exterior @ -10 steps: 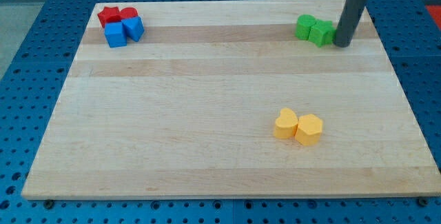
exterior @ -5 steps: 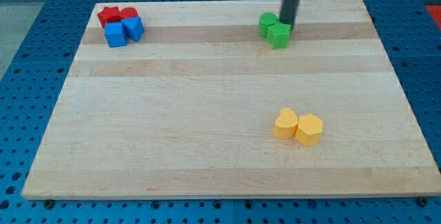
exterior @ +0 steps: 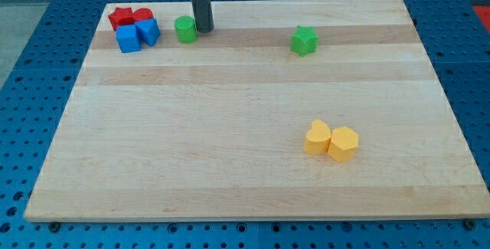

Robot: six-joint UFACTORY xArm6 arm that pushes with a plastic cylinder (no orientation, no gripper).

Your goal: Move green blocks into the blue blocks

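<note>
Two blue blocks (exterior: 138, 34) sit side by side at the board's top left, a cube on the left and an angled block on the right. A round green block (exterior: 185, 29) stands just right of them, a small gap apart. My tip (exterior: 204, 29) rests against that green block's right side. A second green block (exterior: 304, 40), star-like in shape, sits alone at the view's top right of centre, far from the tip.
Two red blocks (exterior: 126, 17) touch the blue blocks from above. Two yellow blocks (exterior: 331, 141) sit together at the lower right. The wooden board (exterior: 245, 180) lies on a blue perforated table.
My tip has swept left along the board's top, pushing the round green block from the right side to beside the blue blocks. The star-like green block was left behind.
</note>
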